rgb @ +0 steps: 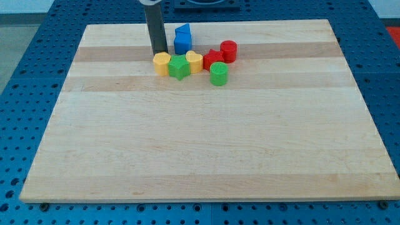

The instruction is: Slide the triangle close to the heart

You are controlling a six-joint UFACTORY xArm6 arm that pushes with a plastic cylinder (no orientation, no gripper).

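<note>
While my tip (160, 52) rests just above the yellow hexagon block (162, 63) near the desk's (200, 150) top, the blocks sit bunched together: green star (179, 67), yellow heart (194, 62), red star (213, 59), green cylinder (219, 74), red cylinder (229, 50). No fingers on this rod, so no telling their state. That blue block (182, 39), possibly the triangle, stands just right of the rod, near the heart.

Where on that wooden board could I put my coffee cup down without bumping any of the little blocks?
Anywhere below the green cylinder: the board is bare to the view's bottom edge and both side edges. It is crowded near the top, where my tip stands just above the yellow block, beside the green star, yellow heart, blue block and red blocks.
</note>
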